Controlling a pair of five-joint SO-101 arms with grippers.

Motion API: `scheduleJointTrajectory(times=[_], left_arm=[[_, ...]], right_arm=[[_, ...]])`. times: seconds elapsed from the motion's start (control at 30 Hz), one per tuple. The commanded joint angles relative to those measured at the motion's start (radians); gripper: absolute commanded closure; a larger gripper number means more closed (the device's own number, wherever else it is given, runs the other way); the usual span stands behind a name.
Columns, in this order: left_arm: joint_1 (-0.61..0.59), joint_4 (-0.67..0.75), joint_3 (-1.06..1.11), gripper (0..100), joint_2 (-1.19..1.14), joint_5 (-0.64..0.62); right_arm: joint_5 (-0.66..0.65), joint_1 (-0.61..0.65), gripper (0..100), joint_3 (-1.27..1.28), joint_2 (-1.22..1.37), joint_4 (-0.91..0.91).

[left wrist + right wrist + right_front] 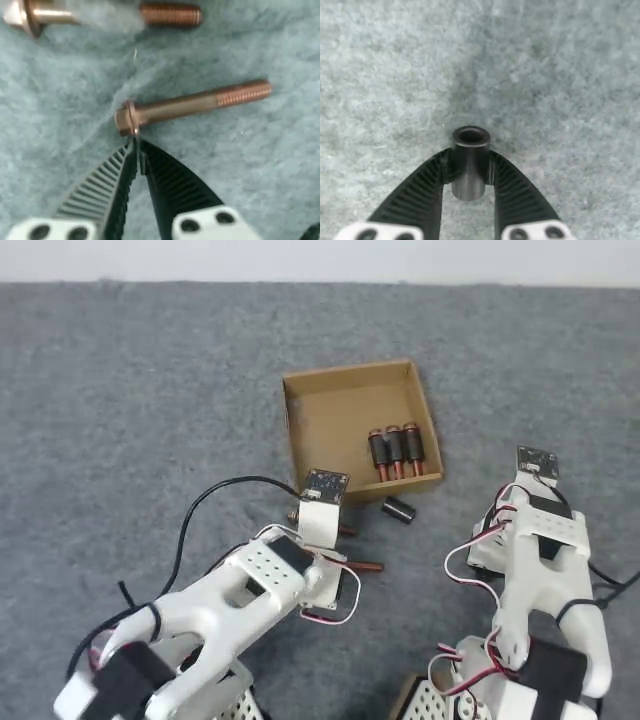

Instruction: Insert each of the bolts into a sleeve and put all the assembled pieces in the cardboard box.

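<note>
Left wrist view: left end effector pinched closed, tips against the flanged head of a copper bolt lying on the grey worktop. Right end effector clamped on an upright black sleeve. Three assembled pieces inside the cardboard box; loose sleeve just outside.

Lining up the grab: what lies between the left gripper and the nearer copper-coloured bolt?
Nothing. In the left wrist view the left gripper sits right at the flanged head of the copper-coloured bolt.
</note>
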State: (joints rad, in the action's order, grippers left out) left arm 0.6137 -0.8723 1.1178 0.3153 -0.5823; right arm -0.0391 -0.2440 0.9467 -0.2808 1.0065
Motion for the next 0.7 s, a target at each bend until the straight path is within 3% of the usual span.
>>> scheduleJointTrajectory(times=[0.0, 0.33, 0.67], left_arm=[[-0.011, 0.077, -0.07, 99, -0.046, -0.011], [-0.16, 0.181, -0.166, 99, -0.14, -0.012], [-0.167, 0.178, -0.348, 99, -0.293, -0.012]], right_arm=[[-0.009, -0.005, 99.2, -0.005, -0.059, -0.005], [-0.009, -0.005, 99.2, -0.005, -0.059, -0.002], [-0.011, -0.005, 99.2, -0.005, -0.059, -0.002]])
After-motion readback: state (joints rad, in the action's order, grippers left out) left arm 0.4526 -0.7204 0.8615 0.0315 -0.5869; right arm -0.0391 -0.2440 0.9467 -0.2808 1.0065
